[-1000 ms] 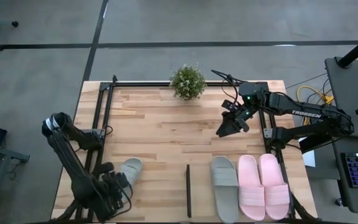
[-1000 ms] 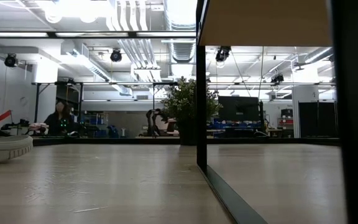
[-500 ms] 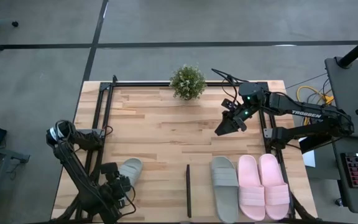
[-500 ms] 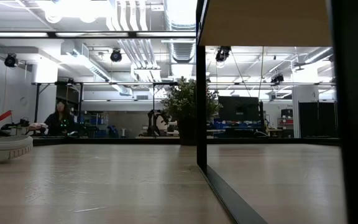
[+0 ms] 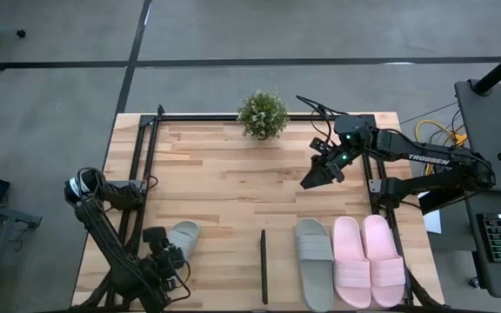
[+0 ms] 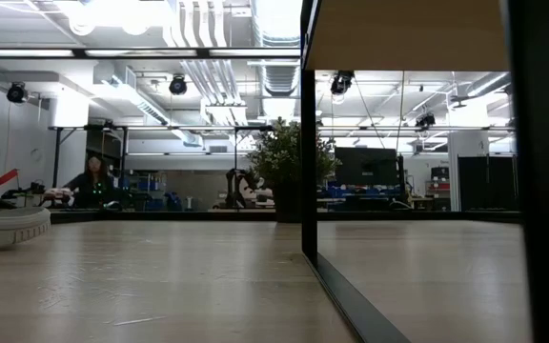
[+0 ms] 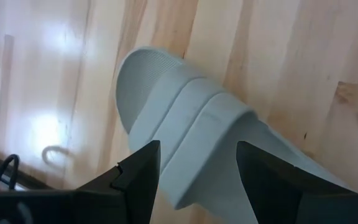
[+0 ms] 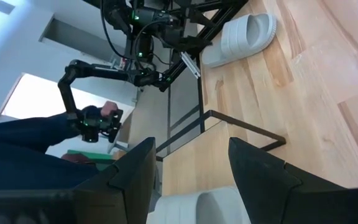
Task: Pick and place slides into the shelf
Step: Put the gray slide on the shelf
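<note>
Light was bright and even over the wooden table [image 5: 233, 183], with soft, short shadows beside the potted plant [image 5: 263, 114]. At table height, ceiling lamps [image 6: 112, 11] glared white above that plant. In the left wrist view, glare patches shone on the wood beside a softly blurred grey-green slide [image 7: 191, 143].

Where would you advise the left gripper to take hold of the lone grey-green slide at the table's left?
Probably the strap of the grey-green slide, from above. The slide lies sole-down and the strap arches over the footbed, leaving a raised band. The left gripper is open with a finger on either side of it.
</note>
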You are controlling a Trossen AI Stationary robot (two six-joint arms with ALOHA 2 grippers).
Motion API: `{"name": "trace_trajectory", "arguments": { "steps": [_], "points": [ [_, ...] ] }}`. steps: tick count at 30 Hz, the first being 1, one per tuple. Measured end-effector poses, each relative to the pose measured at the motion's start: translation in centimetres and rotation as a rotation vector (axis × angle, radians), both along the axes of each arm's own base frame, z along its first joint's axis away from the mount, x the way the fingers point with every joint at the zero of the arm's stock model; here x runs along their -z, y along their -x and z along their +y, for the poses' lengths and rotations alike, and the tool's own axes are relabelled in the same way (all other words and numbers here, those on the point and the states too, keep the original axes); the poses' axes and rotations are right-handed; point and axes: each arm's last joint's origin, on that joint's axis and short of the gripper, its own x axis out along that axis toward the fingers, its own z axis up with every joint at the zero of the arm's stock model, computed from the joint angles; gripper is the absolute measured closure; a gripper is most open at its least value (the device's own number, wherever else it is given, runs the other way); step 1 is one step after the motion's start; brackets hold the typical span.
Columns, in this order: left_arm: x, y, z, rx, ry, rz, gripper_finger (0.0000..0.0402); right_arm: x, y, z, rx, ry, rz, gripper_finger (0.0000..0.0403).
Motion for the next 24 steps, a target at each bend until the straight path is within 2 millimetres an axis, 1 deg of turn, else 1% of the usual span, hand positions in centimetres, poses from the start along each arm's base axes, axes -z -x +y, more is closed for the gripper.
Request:
{"name": "trace_trajectory", "arguments": {
  "steps": [6, 11, 18, 24],
  "points": [
    [0.3, -0.3, -0.5, -0.001, 0.058, -0.034, 0.0205, -0.2, -0.1, -0.1, 0.014, 0.015, -0.023, 0.0209],
    [0.5, -0.2, -0.4, 0.013, 0.046, -0.025, 0.0205, -0.3, -0.1, -0.1, 0.014, 0.020, -0.035, 0.0209],
    [2.0, 0.0, 0.0, 0.019, 0.030, -0.013, 0.0205, -0.3, -0.2, -0.1, 0.014, 0.022, -0.041, 0.0209],
    [2.2, 0.0, 0.3, 0.022, 0.003, -0.021, 0.0205, -0.3, -0.2, -0.1, 0.014, 0.021, -0.042, 0.0209]
  ]
}}
